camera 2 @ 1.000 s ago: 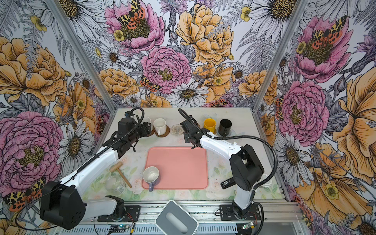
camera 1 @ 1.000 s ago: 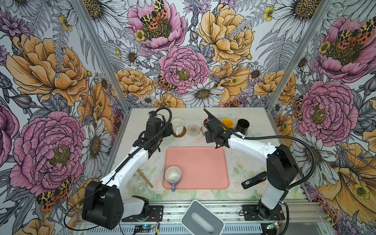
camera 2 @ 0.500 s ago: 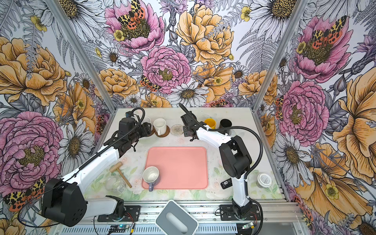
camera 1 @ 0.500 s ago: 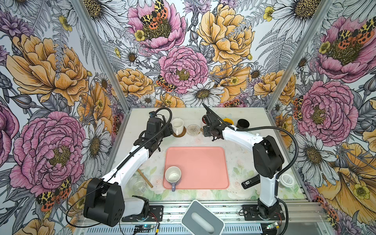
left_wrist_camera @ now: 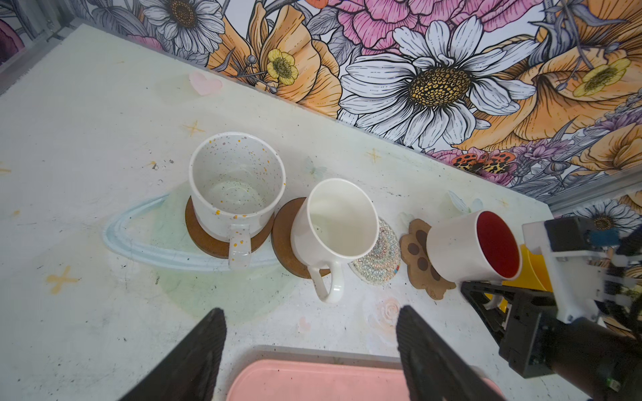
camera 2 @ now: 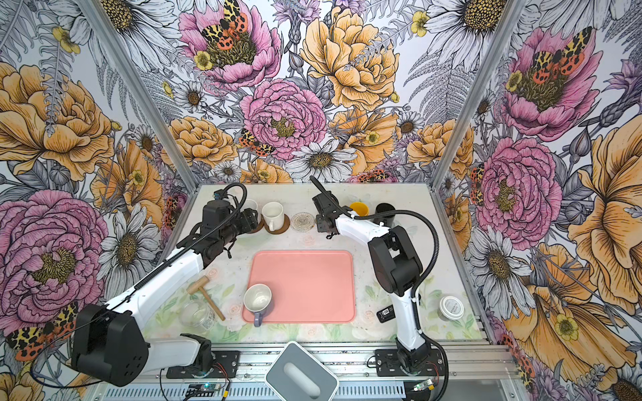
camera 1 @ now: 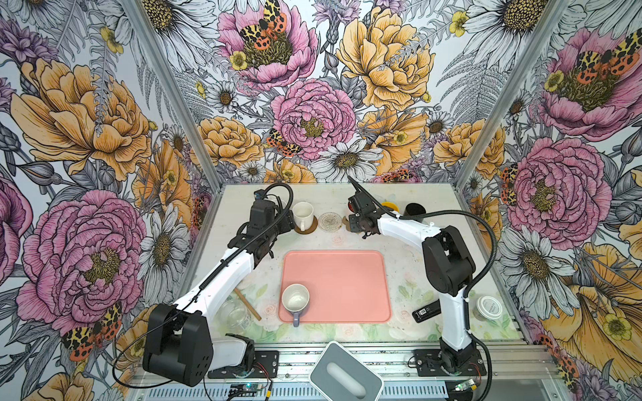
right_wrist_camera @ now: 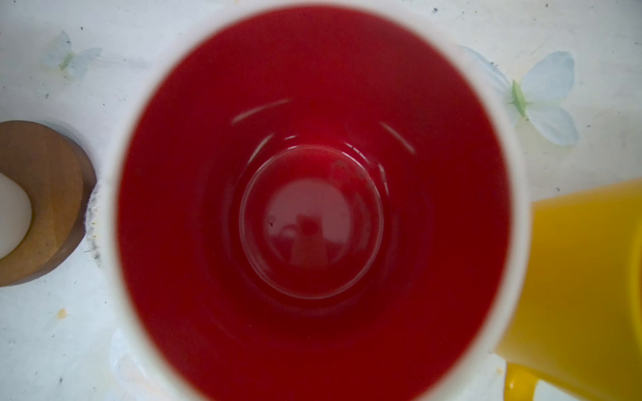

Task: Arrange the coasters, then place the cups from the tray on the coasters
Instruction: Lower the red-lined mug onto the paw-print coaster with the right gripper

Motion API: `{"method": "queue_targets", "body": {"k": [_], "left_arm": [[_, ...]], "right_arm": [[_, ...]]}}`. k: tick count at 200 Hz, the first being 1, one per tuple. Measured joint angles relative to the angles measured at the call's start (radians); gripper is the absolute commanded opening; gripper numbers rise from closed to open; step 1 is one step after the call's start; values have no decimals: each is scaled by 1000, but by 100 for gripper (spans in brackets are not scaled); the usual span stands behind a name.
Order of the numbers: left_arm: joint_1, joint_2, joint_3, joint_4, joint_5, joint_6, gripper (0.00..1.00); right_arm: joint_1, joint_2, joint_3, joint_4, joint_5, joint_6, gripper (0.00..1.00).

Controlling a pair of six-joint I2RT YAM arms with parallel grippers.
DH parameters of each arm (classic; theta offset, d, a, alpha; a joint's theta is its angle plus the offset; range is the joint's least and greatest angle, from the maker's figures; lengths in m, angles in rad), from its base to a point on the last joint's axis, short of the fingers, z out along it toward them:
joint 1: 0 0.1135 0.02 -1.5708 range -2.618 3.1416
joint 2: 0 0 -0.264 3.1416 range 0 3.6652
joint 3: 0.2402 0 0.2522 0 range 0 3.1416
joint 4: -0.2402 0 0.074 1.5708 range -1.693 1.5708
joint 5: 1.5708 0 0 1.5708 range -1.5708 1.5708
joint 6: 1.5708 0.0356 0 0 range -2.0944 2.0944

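Right pincer point(left_wrist_camera: 491, 300) has swung back, clamped on the red-lined mug point(left_wrist_camera: 462, 250) over the paw-print coaster point(left_wrist_camera: 417, 257); left pincer point(left_wrist_camera: 310, 312) is wide apart.

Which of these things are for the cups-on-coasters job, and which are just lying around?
For the job: pink tray, lavender mug, speckled mug, white mug, red-inside mug, yellow mug, black mug, brown disc coasters, woven coaster, paw-print coaster.

Just lying about: glass jar, wooden mallet, white-lidded container, grey box, small black gadget.

Glossy red-lined cup point(left_wrist_camera: 451, 250), matt cork-like disc point(left_wrist_camera: 205, 239), woven round point(left_wrist_camera: 382, 257), smooth tray point(camera 1: 347, 277)
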Motion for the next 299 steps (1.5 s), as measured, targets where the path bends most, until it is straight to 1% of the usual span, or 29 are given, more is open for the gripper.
{"method": "queue_targets", "body": {"k": [299], "left_arm": [[1,0,0,-3,0,0,79]], "right_arm": [[-20,53,2,0,-18,8,0]]}}
